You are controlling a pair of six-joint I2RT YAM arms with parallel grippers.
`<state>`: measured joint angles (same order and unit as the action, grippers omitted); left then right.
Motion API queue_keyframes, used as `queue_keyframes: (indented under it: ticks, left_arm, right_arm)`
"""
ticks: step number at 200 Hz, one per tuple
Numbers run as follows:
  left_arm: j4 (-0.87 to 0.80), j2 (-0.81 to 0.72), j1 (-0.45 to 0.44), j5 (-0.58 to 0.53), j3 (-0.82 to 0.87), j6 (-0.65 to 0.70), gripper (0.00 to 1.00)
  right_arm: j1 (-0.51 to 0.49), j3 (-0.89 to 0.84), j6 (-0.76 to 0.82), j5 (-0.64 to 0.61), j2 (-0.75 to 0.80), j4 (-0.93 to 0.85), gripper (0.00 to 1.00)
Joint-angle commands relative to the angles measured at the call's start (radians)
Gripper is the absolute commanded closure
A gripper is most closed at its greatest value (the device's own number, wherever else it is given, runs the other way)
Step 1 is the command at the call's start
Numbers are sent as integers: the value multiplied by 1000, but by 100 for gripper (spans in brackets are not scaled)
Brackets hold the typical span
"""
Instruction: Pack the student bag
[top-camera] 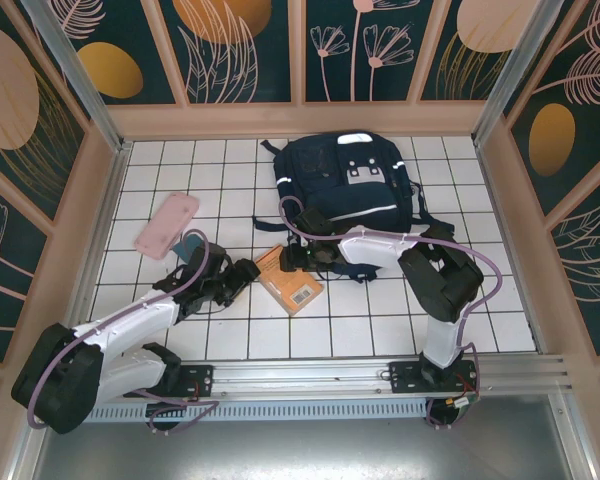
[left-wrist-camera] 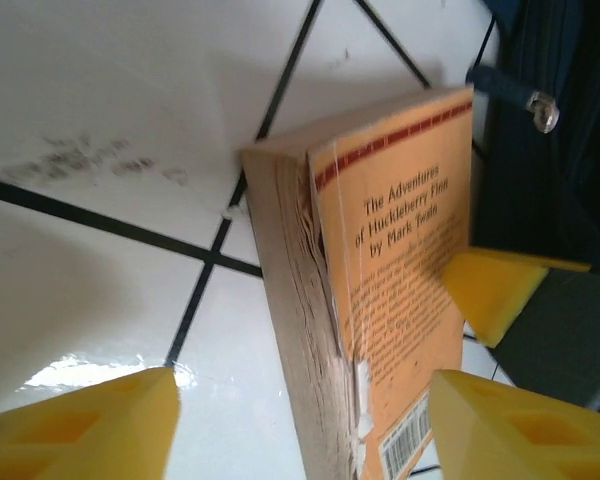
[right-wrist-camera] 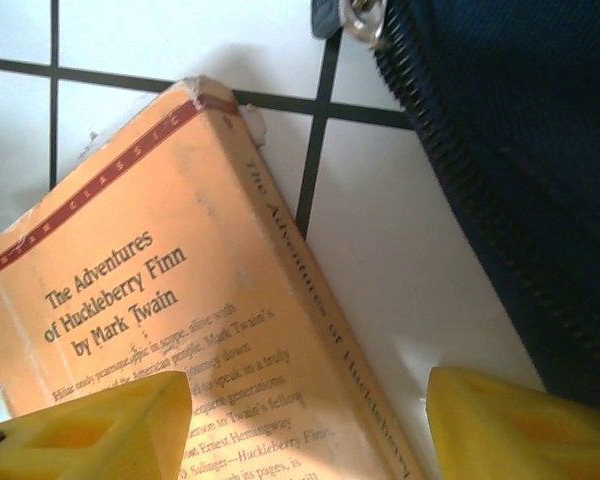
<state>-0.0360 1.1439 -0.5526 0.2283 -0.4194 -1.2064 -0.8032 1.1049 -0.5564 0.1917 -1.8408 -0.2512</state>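
The left gripper (left-wrist-camera: pixel 302 378) stands open astride the orange paperback (left-wrist-camera: pixel 400 250), unclamped, and the right gripper (right-wrist-camera: pixel 308 378) hangs open, empty, beside the student bag (right-wrist-camera: pixel 520 150).

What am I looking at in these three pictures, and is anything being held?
Two robot arms are bolted at the near edge of a tiled table. The wide picture looks down from above. The other two come from a camera on each wrist, so the yellow blocks are that gripper's own fingers. On the table lie the navy student bag, an orange paperback and a pink case. The left gripper and the right gripper both stand open close to the paperback. Nothing is gripped yet.
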Motion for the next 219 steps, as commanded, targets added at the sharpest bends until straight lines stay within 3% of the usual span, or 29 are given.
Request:
queue_keyframes:
  ticks: [1,88,116,153,179,219]
  left_arm:
    - [66,53,-34,33,-40,19,40]
    - [161,226,-98,67,-102,43,45]
    - [141,265,-99,37,-107,38,57]
    - [113,294,-99,6,-94,35,57]
    - [115,303,-99,2,-81,34,56]
    - [105,309,-99,-9,-80,49,68]
  right_arm:
    - [18,-27,20,44,34,-22,34]
    - [34,-60,61,98,29,-10,32]
    - [33,-70,55,118,34,5,34]
    - [38,-87,62,146,34,17,34]
    - [46,-101,79,228,46,43,35]
    - [69,-133,83,411,141,150,36]
